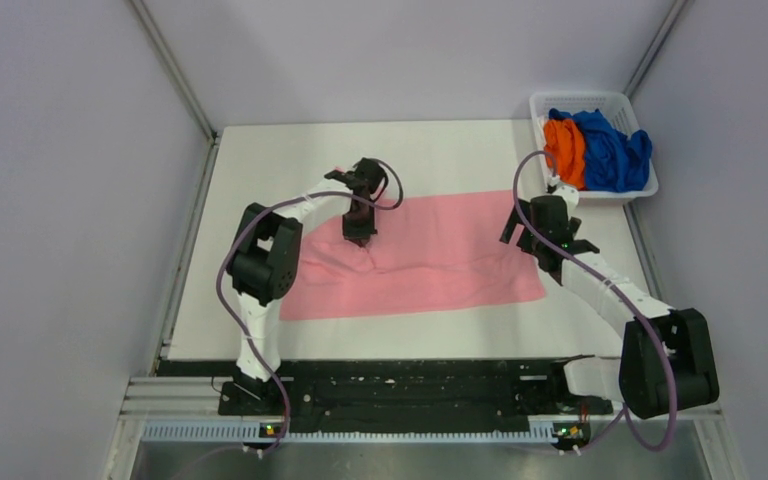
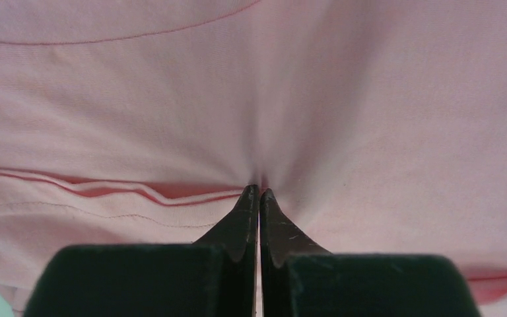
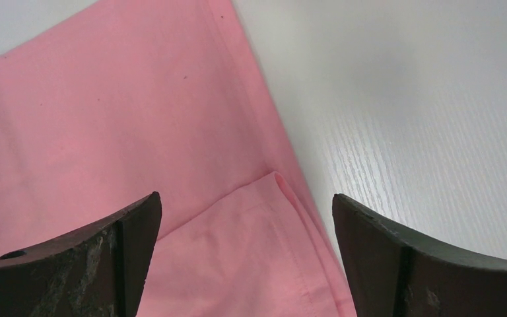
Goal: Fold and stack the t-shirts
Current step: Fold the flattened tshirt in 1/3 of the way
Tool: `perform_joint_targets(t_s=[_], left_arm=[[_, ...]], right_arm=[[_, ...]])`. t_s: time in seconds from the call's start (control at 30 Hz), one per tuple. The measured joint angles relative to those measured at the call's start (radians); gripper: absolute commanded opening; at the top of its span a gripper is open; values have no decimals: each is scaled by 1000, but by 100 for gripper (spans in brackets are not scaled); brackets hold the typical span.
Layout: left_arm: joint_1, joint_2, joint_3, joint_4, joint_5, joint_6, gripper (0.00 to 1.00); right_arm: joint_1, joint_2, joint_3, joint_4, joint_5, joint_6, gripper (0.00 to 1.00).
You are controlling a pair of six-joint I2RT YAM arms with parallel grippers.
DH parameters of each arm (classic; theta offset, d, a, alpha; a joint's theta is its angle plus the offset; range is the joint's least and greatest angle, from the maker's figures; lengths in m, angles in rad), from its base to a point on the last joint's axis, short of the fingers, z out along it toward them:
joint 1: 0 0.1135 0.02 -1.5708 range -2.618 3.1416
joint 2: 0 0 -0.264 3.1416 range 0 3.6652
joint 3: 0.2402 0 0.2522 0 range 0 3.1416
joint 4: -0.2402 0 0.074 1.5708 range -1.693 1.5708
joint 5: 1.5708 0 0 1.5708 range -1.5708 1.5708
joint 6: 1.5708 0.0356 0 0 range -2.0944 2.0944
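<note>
You're clamping your left gripper (image 2: 259, 193) on the pink t-shirt (image 1: 440, 255) lying mid-tabletop (image 1: 410, 150). Your right gripper (image 3: 245, 201) is hanging wide apart over its 3 o'clock edge (orange t-shirt (image 1: 566, 150) and blue t-shirt (image 1: 615, 150) are sitting in the basket (image 1: 585, 97) at 1 o'clock).

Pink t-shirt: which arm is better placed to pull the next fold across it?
Probably the left. The left gripper is shut on a pinch of the pink t-shirt, with the cloth puckered at its tips. The right gripper is open above the shirt's edge and holds nothing.
</note>
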Motion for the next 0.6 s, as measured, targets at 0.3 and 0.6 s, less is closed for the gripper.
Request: perform_joint_targets(t_s=[0.3, 0.6], left_arm=[[-13, -13, -14, -21, -15, -15, 17], [-13, -13, -14, -32, -17, -46, 28]], right_arm=[[0, -1, 0, 0, 8, -9, 99], [0, -2, -15, 0, 8, -16, 99]])
